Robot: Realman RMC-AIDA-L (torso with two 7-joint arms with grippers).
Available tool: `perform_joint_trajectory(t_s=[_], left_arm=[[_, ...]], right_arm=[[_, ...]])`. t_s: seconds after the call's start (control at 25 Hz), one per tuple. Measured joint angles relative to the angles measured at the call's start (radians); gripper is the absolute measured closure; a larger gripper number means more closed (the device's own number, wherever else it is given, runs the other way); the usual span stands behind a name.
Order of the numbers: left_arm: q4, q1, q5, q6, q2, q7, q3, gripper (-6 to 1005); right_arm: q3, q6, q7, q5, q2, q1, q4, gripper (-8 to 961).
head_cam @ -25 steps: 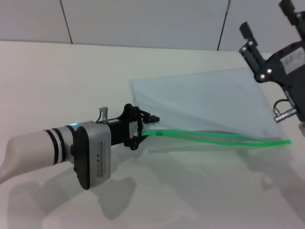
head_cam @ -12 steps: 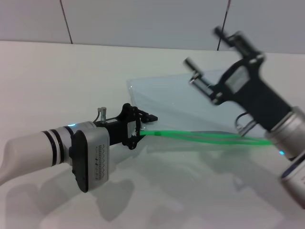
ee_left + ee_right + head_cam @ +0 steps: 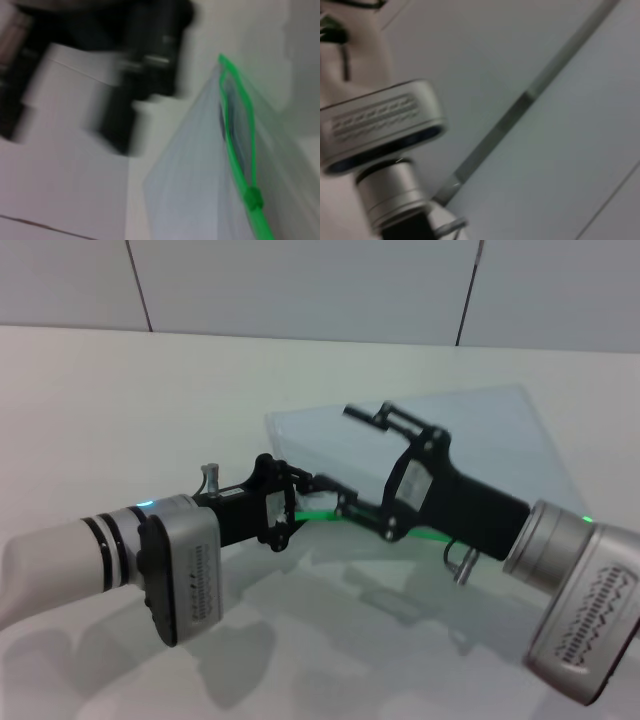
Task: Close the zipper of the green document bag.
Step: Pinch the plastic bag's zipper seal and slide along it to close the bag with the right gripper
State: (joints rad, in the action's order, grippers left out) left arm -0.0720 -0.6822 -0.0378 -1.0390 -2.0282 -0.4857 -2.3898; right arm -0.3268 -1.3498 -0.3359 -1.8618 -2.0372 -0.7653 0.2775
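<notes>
The green document bag [image 3: 500,435] lies flat on the white table, a pale translucent pouch. Its green zipper [image 3: 318,513] runs along the near edge, mostly hidden behind my right arm. My left gripper [image 3: 305,505] is shut on the bag's left corner at the zipper's end. My right gripper [image 3: 348,456] hangs open just right of it, one finger over the bag and the other down by the zipper. In the left wrist view the zipper [image 3: 239,125] gapes open, with its slider tab [image 3: 252,197] near the gripped end.
The white table [image 3: 120,390] stretches left and front of the bag, with a panelled wall [image 3: 300,280] behind. The left arm's grey wrist housing [image 3: 380,125] fills part of the right wrist view.
My right arm swung in from the far right and came down across the bag, its open gripper now next to the left gripper. The left gripper closed on the bag's corner and kept its place.
</notes>
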Motion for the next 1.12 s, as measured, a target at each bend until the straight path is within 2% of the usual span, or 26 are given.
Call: perform_joint_trajectory(t_s=[0.68,1.12], left_arm=[[0.009,0.02,-0.048,-0.032,0.01,-0.011,0.0,930],[0.009,0.018,-0.05,-0.075,0.009,-0.021,0.0,925]], right_arm=[[-0.003,0.165,-0.002,-0.065,-0.003,-0.02,0.01,252],[0.005,0.189,-0.006,-0.072,-0.006,-0.036,0.008,256]])
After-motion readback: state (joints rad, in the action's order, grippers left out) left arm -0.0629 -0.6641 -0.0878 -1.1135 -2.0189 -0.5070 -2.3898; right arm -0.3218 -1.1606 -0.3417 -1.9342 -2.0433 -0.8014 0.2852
